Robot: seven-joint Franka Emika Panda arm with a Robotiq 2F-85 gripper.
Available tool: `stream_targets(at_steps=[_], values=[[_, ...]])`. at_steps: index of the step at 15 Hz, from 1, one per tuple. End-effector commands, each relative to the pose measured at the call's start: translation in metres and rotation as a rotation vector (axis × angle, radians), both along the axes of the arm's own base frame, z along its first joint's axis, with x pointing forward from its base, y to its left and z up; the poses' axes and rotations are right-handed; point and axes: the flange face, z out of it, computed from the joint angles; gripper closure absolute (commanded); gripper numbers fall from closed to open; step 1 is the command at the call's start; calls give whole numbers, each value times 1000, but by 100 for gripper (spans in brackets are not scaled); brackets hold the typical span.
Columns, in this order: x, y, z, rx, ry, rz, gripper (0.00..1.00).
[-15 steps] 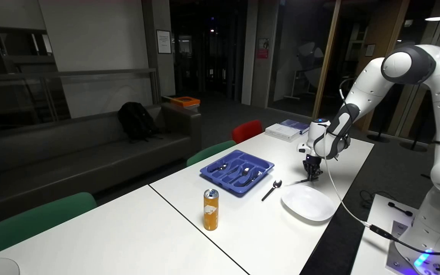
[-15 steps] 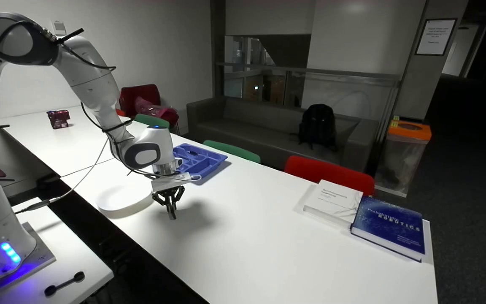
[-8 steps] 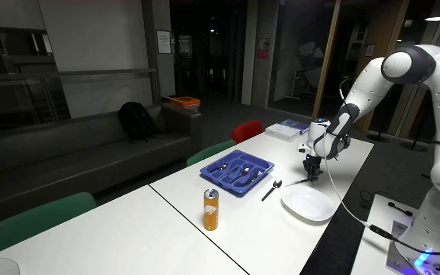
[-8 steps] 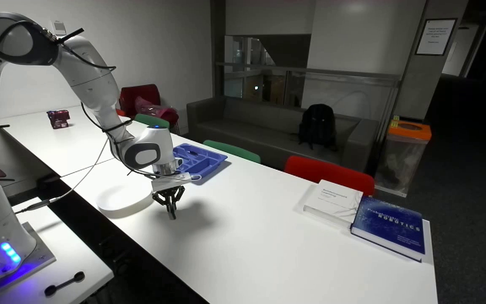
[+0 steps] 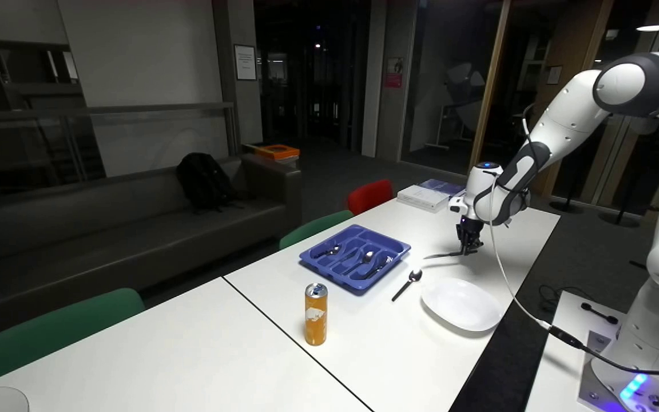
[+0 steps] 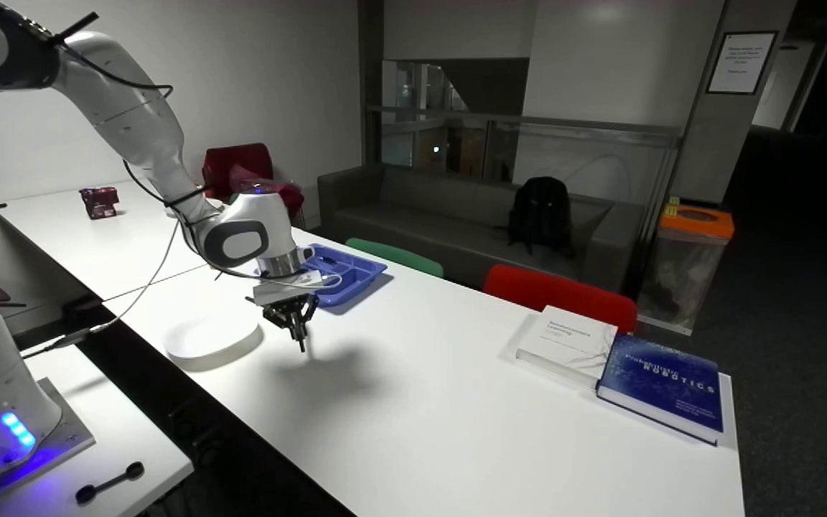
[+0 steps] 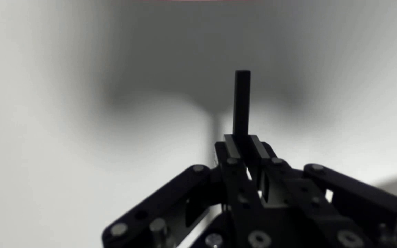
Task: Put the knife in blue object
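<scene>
One small, dark knife point(image 7: 241, 103) is held up off the worktop point(image 5: 192, 355), squeezed in the claw point(image 7: 244, 146). The claw is closed as far as the knife lets it, with its two fingertips point(image 7: 232, 146) pressed on both sides. In the wrist view, a straight black end of the knife sticks out past them, and a big soft shadow point(image 7: 202, 62) lies on the worktop below. In an exterior view, the knife's thin end points toward the blue tray point(image 5: 372, 234). The knife is outside the tray, apart from it. Spoons point(image 5: 367, 257) and other cutlery point(image 5: 380, 266) lie in the tray's slots; some pieces are too small to tell. Another spoon point(image 5: 405, 286), with a black handle, lies on the worktop between the tray and the white plate point(image 5: 461, 303). An orange can point(image 5: 316, 323) stands upright near the tray. A white book point(image 6: 568, 341) and a blue book point(image 6: 661, 384) lie side by side, well apart from the claw. Next to the worktop stand a red chair point(image 6: 561, 289) and a green chair point(image 6: 395, 255); behind them, a black backpack point(image 6: 541, 212) sits on a couch point(image 6: 421, 212).
</scene>
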Motion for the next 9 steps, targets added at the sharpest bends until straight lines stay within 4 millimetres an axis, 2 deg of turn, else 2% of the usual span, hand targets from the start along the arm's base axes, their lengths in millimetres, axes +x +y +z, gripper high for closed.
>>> stream_targets(at_steps=[1,5,9], values=[[-18,2,62,17,-82,-105,97],[-16,-1,101,24,-89,-175,97],[-10,1,119,156,-20,-344,97]])
